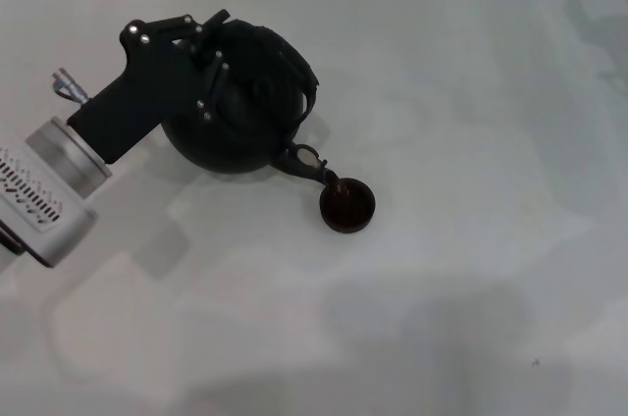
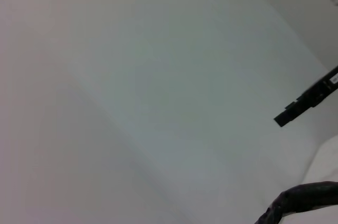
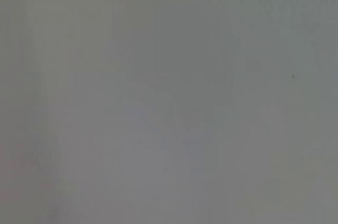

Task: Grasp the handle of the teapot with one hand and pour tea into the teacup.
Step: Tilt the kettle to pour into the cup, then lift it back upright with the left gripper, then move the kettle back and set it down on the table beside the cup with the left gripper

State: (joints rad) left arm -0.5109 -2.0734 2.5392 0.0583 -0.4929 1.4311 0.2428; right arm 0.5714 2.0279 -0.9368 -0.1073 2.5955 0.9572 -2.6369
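Note:
In the head view the matte-black teapot (image 1: pixel 240 136) is tilted, and its short spout (image 1: pixel 306 163) points down at the rim of the small dark teacup (image 1: pixel 347 207) on the white table. My left gripper (image 1: pixel 211 58) comes in from the left and is shut on the arched handle (image 1: pixel 294 63) over the pot's top. The lid is hidden behind the gripper. A rough dark piece of the handle (image 2: pixel 303 197) shows in the left wrist view. The right gripper is out of view, and its wrist view shows only a pale surface.
The white table (image 1: pixel 471 92) stretches around the pot and the cup. A thin black bar (image 2: pixel 309 100) crosses the edge of the left wrist view; I cannot tell what it is.

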